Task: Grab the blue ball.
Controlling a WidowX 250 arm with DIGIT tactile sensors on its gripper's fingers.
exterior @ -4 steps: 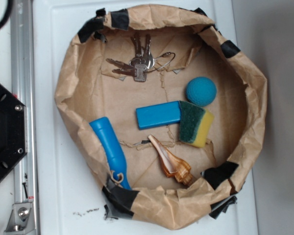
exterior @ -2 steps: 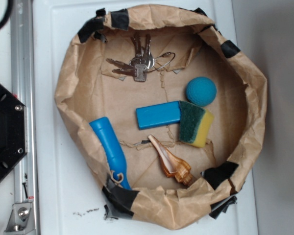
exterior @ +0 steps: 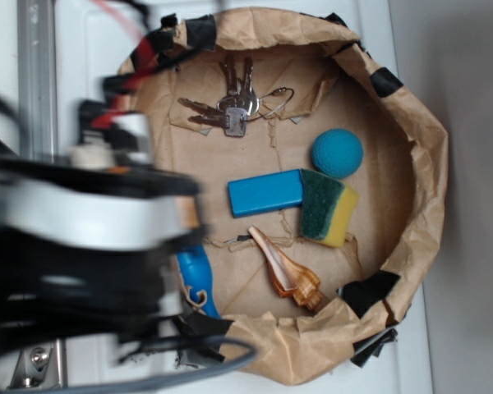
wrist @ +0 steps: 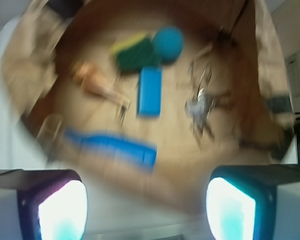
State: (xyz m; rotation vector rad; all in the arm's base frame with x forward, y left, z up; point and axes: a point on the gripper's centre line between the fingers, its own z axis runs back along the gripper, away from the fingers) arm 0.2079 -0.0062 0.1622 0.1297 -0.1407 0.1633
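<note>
Blue ball [exterior: 338,153]: sitting on the floor of the brown paper basket [exterior: 431,148], touching the sponge beside it, with no tool near it (in the wrist view it is showing as the teal round at the top [wrist: 168,43]).
Sponge [exterior: 328,207]: lying just beside the ball, green face toward the blue block [exterior: 265,193], which is butting against that green face.
Keys [exterior: 232,105]: resting well apart from the ball, across the basket floor.
Shell [exterior: 284,271]: lying beyond the sponge, farther from the ball.
Blue handle [exterior: 195,275]: farthest from the ball, now half covered by the arm.
Tool [wrist: 146,207]: released, its two pads [wrist: 63,210] standing wide apart and holding nothing.
Change: the arm is now sweeping in over the basket side opposite the ball, where a moment ago no arm was in view (both views are smearing with the motion).
Meaning: the reach is only beginning; the tool probably needs to cross the whole basket and then descend on the ball.
Counter [exterior: 82,49]: white, carrying the basket.
</note>
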